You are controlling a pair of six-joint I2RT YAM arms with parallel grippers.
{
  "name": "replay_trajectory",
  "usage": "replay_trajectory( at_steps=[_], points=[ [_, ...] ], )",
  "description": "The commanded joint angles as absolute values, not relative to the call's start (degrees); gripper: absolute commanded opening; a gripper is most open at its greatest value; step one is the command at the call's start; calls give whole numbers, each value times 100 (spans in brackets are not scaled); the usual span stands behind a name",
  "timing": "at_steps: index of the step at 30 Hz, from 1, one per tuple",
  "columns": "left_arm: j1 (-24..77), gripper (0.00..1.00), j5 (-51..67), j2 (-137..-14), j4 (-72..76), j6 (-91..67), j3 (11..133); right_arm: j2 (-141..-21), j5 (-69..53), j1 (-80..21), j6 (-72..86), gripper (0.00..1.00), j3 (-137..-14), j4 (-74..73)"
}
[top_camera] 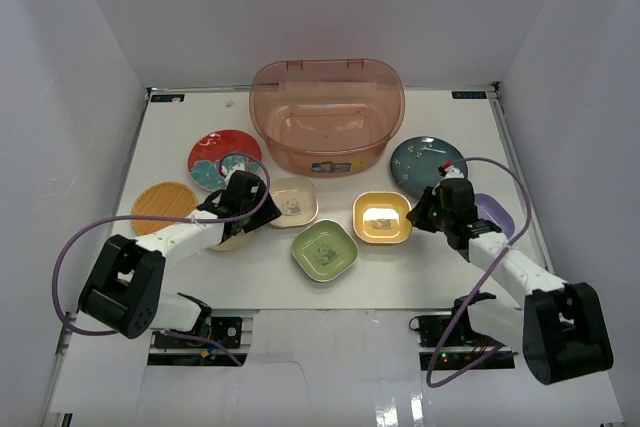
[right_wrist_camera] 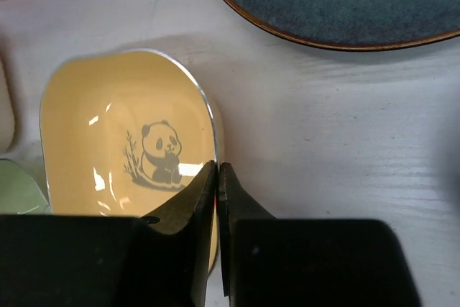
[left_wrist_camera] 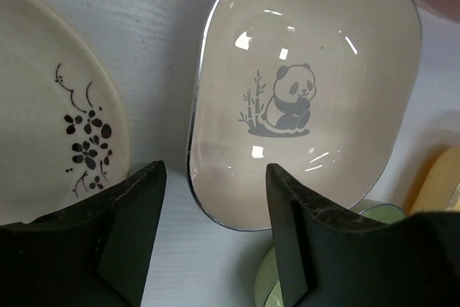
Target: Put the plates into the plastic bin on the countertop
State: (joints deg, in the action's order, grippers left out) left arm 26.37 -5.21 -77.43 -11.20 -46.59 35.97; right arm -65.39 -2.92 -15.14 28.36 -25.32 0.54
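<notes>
The reddish-brown plastic bin stands at the back of the white countertop. My right gripper is shut on the right rim of the yellow panda dish, which shows in the top view. My left gripper is open, its fingers astride the near rim of the cream panda dish, which also shows from above. A cream flower plate lies to the left of it. The green dish, red flower plate, orange plate and dark teal plate lie around them. A lavender dish is partly hidden by my right arm.
White walls close the countertop on the left, back and right. The bin looks empty inside. The dishes lie close together in a band in front of the bin, and the green dish's edge nearly touches the cream dish.
</notes>
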Motion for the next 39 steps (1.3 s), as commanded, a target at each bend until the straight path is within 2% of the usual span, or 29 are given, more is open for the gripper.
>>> replay_trajectory(
  at_steps=[1,6,8,9,11,12,14,15,17,18,19,21,22,24,26,31,34,36,38,39],
  points=[
    [2663,64,-563,-7699,-765,-4658,3621,-5655,-79,-1538,2628,8,-2671,-436],
    [2654,42,-440,-7848,-668,-4641,3639,-4668,-658,-1599,2689,8,-3496,-475],
    [2663,30,-396,-7875,-668,-4580,3647,-4763,-921,-1669,2698,8,-3970,-413],
    [2663,19,-378,-7875,-677,-4553,3656,-4972,-975,-1705,2698,8,-4442,-352],
    [2654,5,-343,-7840,-685,-4544,3647,-5228,-967,-1819,2655,8,-4850,-63],
    [2663,0,-299,-7805,-703,-4483,3639,-5595,-958,-1828,2611,8,-5321,139],
    [2663,0,-290,-7586,-738,-4447,3630,-6079,-793,-1828,2471,8,-5825,307],
    [2672,0,-325,-7481,-782,-4421,3604,-6700,-721,-1828,2331,8,-6106,386],
    [2672,0,-517,-7043,-957,-4403,3595,-7458,-642,-1837,2128,8,-7177,300],
    [2681,0,-614,-6866,-1202,-4369,3621,-8262,-624,-1846,1918,8,-7590,99],
    [2681,0,-694,-6682,-1308,-4351,3656,-8671,-624,-1889,1794,8,-8464,10],
    [2681,0,-905,-6128,-1607,-4272,3691,-9967,-642,-1925,1496,8,-9417,-681],
    [2681,0,-949,-5952,-1687,-4245,3726,-10376,-624,-1986,1390,8,-10457,-981],
    [2689,0,-984,-5538,-1872,-4158,3823,-11524,-493,-2065,1188,8,-11465,-1736],
    [2689,0,-932,-5293,-2021,-4052,4050,-12195,-326,-2206,1011,8,-12317,-1898],
    [2689,0,-1116,-5211,-2092,-3763,4885,-12726,-106,-2434,975,8,-12499,-1671],
    [2689,0,-1230,-5659,-2074,-3648,5623,-12832,-35,-2513,1002,10,-12217,-1512],
    [2689,0,-1248,-6132,-2030,-3595,6166,-12937,-26,-2566,1028,15,-12190,-1468],
    [2689,0,-1213,-6467,-1899,-3499,6502,-13007,-26,-2593,1072,39,-12191,-1450],
    [2689,0,-1248,-6643,-1898,-3481,6835,-13008,-35,-2610,1081,47,-12173,-1424]
  ],
)
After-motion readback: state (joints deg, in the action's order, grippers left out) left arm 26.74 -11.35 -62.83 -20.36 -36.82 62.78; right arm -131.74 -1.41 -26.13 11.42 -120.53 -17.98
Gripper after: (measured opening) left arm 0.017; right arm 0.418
